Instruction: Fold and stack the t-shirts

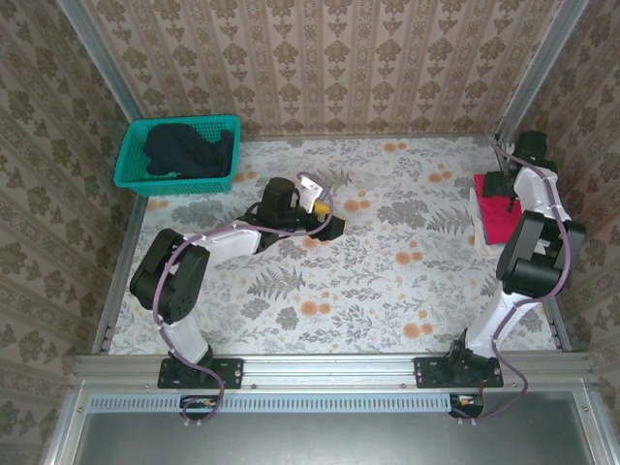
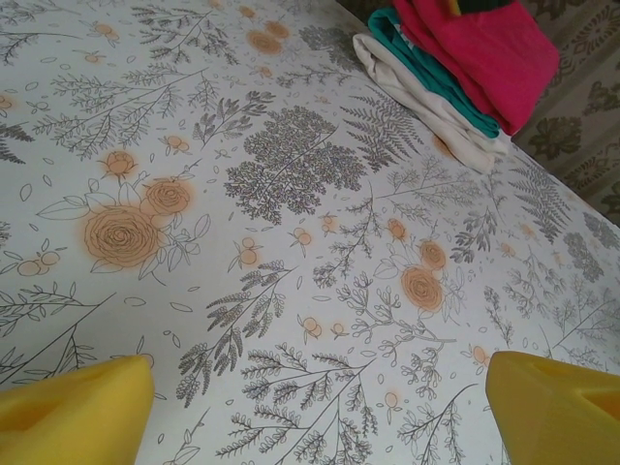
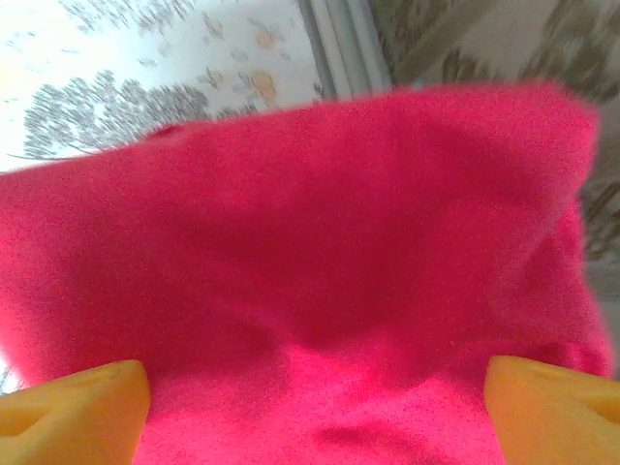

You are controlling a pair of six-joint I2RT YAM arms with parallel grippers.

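Walls papered in a brown damask pattern [image 1: 329, 58] and framed by aluminium posts close in three sides. The worktop [image 1: 387, 281], covered with a white cloth printed with grey ferns and orange roses, lies flat beneath the left pincer [image 2: 320, 387]. Its yellow fingers stand wide apart, released, low over the middle with nothing between them. Behind that pincer, in the far left corner, the teal plastic lattice basket [image 1: 174, 184] holds the dark navy-black t-shirt [image 1: 189, 153] in an unfolded heap, likely serving as the supply bin. Ahead of the same pincer, at the right edge, the finished pile sits out of the folding area. The bright red-pink folded t-shirt [image 2: 494, 48] is on top, the teal t-shirt [image 2: 436, 82] is under it, and a white folded layer [image 2: 426, 118] is at the bottom. The right pincer [image 3: 315, 397] hangs directly over the red-pink shirt, fingers spread and gripping nothing, a pose suited to setting down the top layer.
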